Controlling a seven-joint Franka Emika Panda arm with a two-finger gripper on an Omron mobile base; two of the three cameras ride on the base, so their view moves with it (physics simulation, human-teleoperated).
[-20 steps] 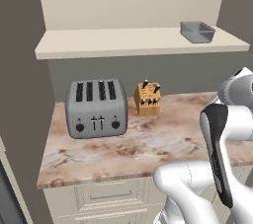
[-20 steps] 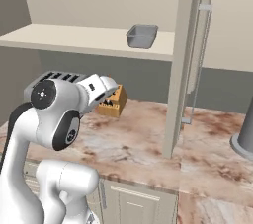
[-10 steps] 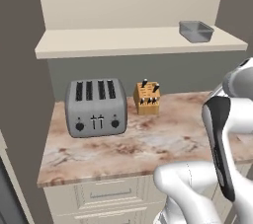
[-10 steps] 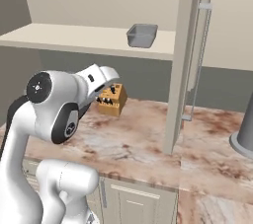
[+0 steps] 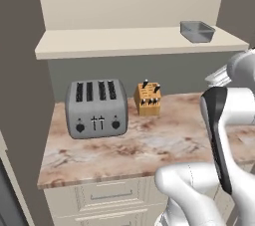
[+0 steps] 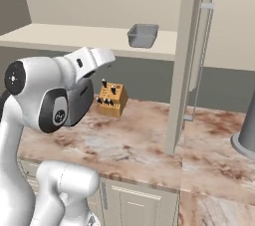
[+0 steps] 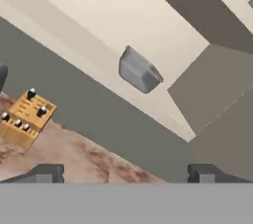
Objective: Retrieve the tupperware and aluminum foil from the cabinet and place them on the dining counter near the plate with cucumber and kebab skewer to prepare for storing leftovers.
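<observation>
The fingers (image 7: pixel 47 172) stand wide apart at the bottom of the hand view, holding nothing; the gripper (image 7: pixel 126 173) looks up at the grey tub (image 7: pixel 139 71) on the shelf board. Since half a second ago the arm (image 6: pixel 55 100) has swung its forearm upward: in the right base view the wrist now sits just under the shelf edge and no longer covers the knife block (image 6: pixel 111 99). The tub, block and toaster (image 5: pixel 96 107) have not moved.

The tub (image 5: pixel 197 31) rests near the right end of the cabinet (image 5: pixel 129 42) shelf, close to its front edge, with bare board stretching to its left. A cream upright panel (image 6: pixel 182 60) stands to the tub's right. Below, the marbled counter (image 5: pixel 134 148) lies open in front of the toaster and block.

The tub is a low, matte, rounded-corner box. The shelf is thick, flat and cream. The block is tan wood with dark handles; the toaster is dull metal with four slots.
</observation>
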